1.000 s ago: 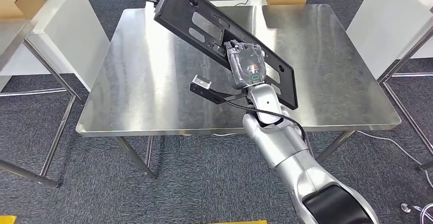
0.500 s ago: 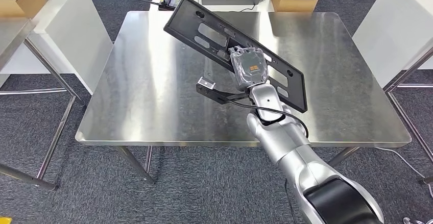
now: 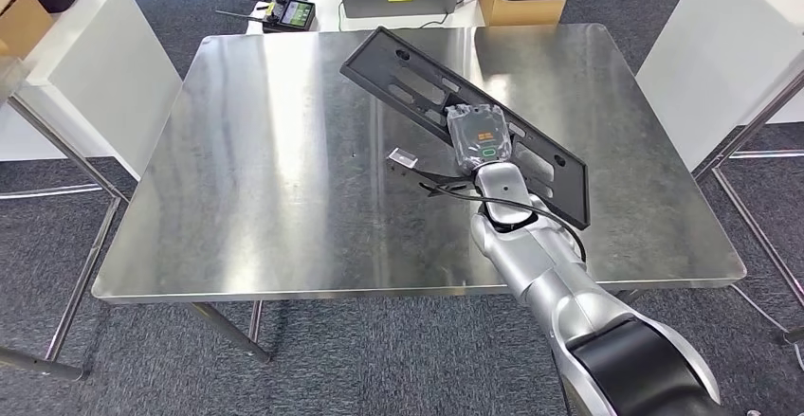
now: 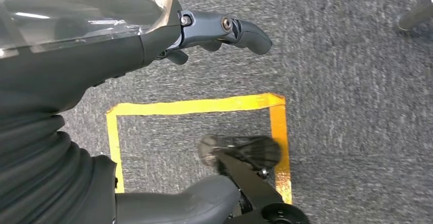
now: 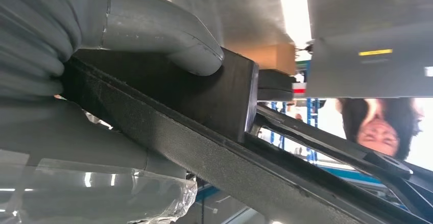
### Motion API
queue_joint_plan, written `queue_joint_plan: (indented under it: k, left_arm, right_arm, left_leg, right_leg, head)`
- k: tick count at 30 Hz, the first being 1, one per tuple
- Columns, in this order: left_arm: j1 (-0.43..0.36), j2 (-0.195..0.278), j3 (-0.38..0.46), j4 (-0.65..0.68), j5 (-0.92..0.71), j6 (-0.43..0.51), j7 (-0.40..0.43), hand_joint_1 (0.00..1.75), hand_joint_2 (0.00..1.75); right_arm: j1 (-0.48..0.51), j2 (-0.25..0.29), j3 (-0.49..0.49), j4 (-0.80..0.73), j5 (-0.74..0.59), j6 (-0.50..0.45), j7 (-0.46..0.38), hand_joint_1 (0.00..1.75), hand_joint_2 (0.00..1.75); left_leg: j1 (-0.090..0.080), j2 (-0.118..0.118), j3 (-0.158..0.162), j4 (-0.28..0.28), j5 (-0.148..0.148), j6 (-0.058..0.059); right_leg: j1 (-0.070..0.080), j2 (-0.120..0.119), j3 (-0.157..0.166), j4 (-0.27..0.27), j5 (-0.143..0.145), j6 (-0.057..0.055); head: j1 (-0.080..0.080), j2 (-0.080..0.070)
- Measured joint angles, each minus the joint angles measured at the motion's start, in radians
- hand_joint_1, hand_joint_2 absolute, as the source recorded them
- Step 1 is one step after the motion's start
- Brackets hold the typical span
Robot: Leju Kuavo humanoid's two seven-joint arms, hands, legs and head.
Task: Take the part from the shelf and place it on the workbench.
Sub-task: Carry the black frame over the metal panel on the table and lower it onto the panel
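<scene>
The right hand [image 3: 482, 138] clamps one long black part [image 3: 417, 80] above the steel counter [image 3: 265, 151], its long axis running diagonally from the counter's far middle toward its near right.

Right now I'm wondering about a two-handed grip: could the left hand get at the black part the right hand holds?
Probably not as things stand: the left hand hangs over the carpet, while the black part is over the workbench in the right hand.

1. Long flat black plastic panel with slotted cut-outs and round holes [image 3: 417, 80], lying diagonally and tilted above the steel workbench [image 3: 265, 151].
2. Right hand [image 3: 479, 136] grips its middle.
</scene>
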Motion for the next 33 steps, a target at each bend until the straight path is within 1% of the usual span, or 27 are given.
queue_joint_plan:
  k: [1, 2, 3, 4, 6, 8, 10, 14, 16, 18, 22, 26, 30, 33]
  left_arm:
    - [0.0, 0.001, 0.0, 0.0, 0.001, 0.0, 0.0, 0.0, 1.75]
    - [-0.001, 0.002, 0.0, 0.0, 0.001, 0.0, -0.001, 0.0, 1.75]
    - [-0.002, 0.002, 0.0, 0.0, 0.002, 0.0, -0.002, 0.0, 1.75]
    - [-0.002, 0.003, 0.0, 0.0, 0.003, -0.001, -0.002, 0.0, 1.75]
    - [-0.001, 0.002, 0.0, 0.0, 0.003, -0.005, -0.002, 0.0, 1.75]
    - [-0.001, 0.002, -0.001, 0.0, 0.002, -0.011, -0.001, 0.0, 1.75]
    - [-0.001, 0.001, -0.005, 0.0, -0.001, -0.018, -0.004, 0.0, 1.75]
    - [-0.001, 0.001, -0.022, 0.0, -0.008, -0.037, -0.014, 0.0, 1.75]
    - [-0.001, 0.001, -0.025, 0.0, -0.008, -0.04, -0.015, 0.0, 1.75]
    - [-0.001, 0.001, -0.025, 0.0, -0.005, -0.041, -0.015, 0.0, 1.75]
    - [-0.001, 0.003, -0.026, 0.0, -0.001, -0.042, -0.016, 0.0, 1.75]
    - [-0.001, 0.007, -0.026, 0.0, 0.0, -0.043, -0.016, 0.0, 1.75]
    - [-0.001, 0.009, -0.028, 0.0, -0.001, -0.04, -0.009, 0.0, 1.75]
    - [-0.001, 0.011, -0.038, 0.0, -0.002, -0.029, 0.006, 0.0, 1.75]
  right_arm:
    - [-0.003, -0.001, -0.001, 0.007, -0.001, -0.002, -0.001, 1.75, 1.75]
    - [-0.007, -0.002, -0.003, 0.013, -0.002, -0.005, -0.002, 1.75, 1.75]
    - [-0.011, -0.004, -0.004, 0.02, -0.002, -0.008, -0.004, 1.75, 1.75]
    - [-0.013, -0.005, -0.006, 0.026, -0.003, -0.011, -0.006, 1.75, 1.75]
    - [-0.012, -0.009, -0.013, 0.037, -0.012, -0.019, -0.022, 1.75, 1.75]
    - [-0.008, -0.016, -0.026, 0.05, -0.037, -0.041, -0.067, 1.75, 1.75]
    - [-0.006, -0.029, -0.044, 0.069, -0.078, -0.075, -0.145, 1.75, 1.75]
    - [0.01, -0.056, -0.091, 0.119, -0.155, -0.127, -0.359, 1.75, 1.75]
    - [0.02, -0.062, -0.106, 0.139, -0.173, -0.133, -0.439, 1.75, 1.75]
    - [0.026, -0.06, -0.115, 0.155, -0.181, -0.133, -0.498, 1.75, 1.75]
    - [0.029, -0.027, -0.116, 0.175, -0.175, -0.114, -0.584, 1.75, 1.75]
    - [0.028, 0.012, -0.112, 0.187, -0.148, -0.092, -0.596, 1.75, 1.75]
    - [0.027, 0.03, -0.107, 0.195, -0.128, -0.084, -0.579, 0.0, 0.0]
    - [0.027, 0.033, -0.093, 0.198, -0.1, -0.082, -0.541, 0.0, 0.0]
  left_leg:
    - [-0.005, 0.0, 0.023, -0.065, 0.04, 0.014]
    - [-0.012, 0.0, 0.043, -0.119, 0.064, 0.027]
    - [-0.018, -0.001, 0.06, -0.154, 0.077, 0.037]
    - [-0.023, -0.001, 0.068, -0.163, 0.073, 0.041]
    - [-0.028, -0.004, 0.079, -0.172, 0.079, 0.034]
    - [-0.03, -0.006, 0.08, -0.174, 0.081, 0.026]
    - [-0.031, -0.009, 0.079, -0.174, 0.077, 0.026]
    - [-0.032, -0.009, 0.079, -0.175, 0.072, 0.028]
    - [-0.034, -0.009, 0.079, -0.175, 0.072, 0.028]
    - [-0.036, -0.009, 0.079, -0.175, 0.073, 0.03]
    - [-0.037, -0.008, 0.08, -0.174, 0.074, 0.032]
    - [-0.037, -0.009, 0.08, -0.174, 0.075, 0.034]
    - [-0.036, -0.009, 0.08, -0.174, 0.075, 0.034]
    - [-0.036, -0.009, 0.08, -0.174, 0.075, 0.034]
  right_leg:
    - [0.002, 0.002, 0.008, -0.002, -0.006, 0.0]
    - [0.004, 0.004, 0.013, -0.003, -0.01, 0.001]
    - [0.003, 0.004, 0.016, -0.005, -0.014, 0.004]
    - [0.002, 0.005, 0.016, -0.007, -0.017, 0.009]
    - [0.003, 0.004, 0.017, -0.006, -0.019, 0.016]
    - [0.003, 0.002, 0.017, -0.007, -0.02, 0.019]
    - [0.001, 0.0, 0.019, -0.013, -0.022, 0.021]
    - [0.002, -0.001, 0.022, -0.019, -0.025, 0.024]
    - [0.002, -0.001, 0.023, -0.02, -0.025, 0.025]
    - [0.002, 0.0, 0.023, -0.02, -0.023, 0.027]
    - [0.001, 0.0, 0.023, -0.02, -0.022, 0.03]
    - [-0.001, -0.001, 0.023, -0.02, -0.022, 0.03]
    - [-0.001, -0.002, 0.024, -0.02, -0.022, 0.03]
    - [-0.001, -0.002, 0.024, -0.02, -0.022, 0.03]
  head:
    - [0.001, 0.0]
    - [0.004, 0.0]
    - [0.005, 0.0]
    - [0.005, 0.0]
    - [0.002, 0.0]
    - [0.002, 0.0]
    - [0.001, 0.0]
    - [0.002, 0.0]
    - [0.002, 0.0]
    - [0.002, 0.0]
    - [0.002, 0.0]
    - [0.002, 0.0]
    - [0.002, 0.0]
    - [0.002, 0.0]
